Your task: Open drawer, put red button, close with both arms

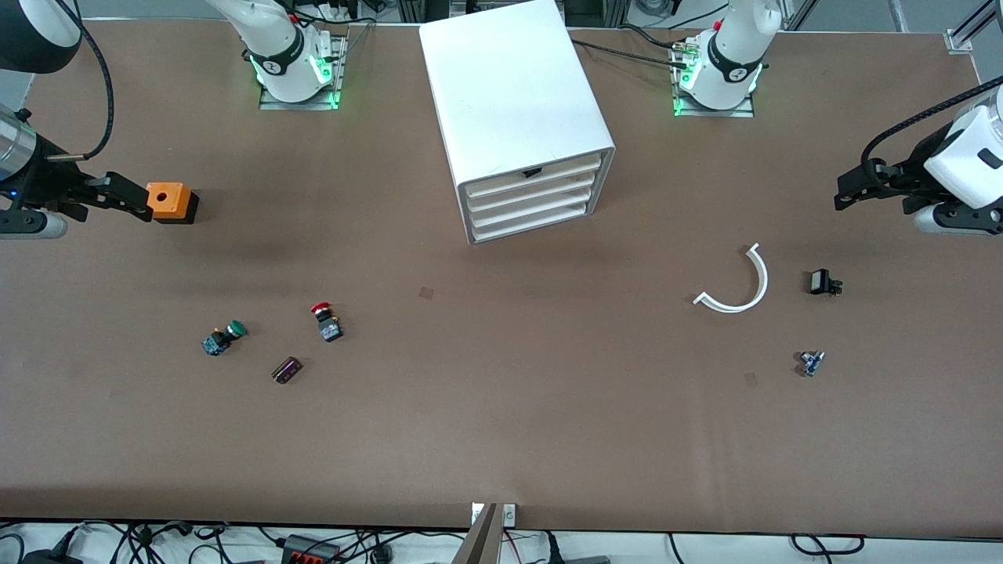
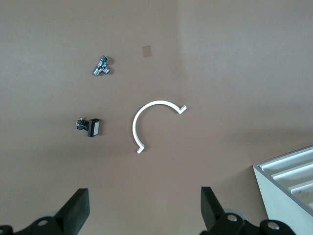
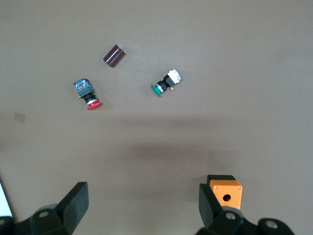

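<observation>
The red button lies on its side on the brown table, toward the right arm's end and nearer to the front camera than the white drawer cabinet. It also shows in the right wrist view. The cabinet's drawers are all shut. My right gripper is open and empty, up over the table beside the orange box; its own view shows bare table between the fingers. My left gripper is open and empty, up over the left arm's end of the table; its own view shows the same.
A green-capped button and a dark purple block lie near the red button. A white curved piece, a small black part and a small metal part lie toward the left arm's end.
</observation>
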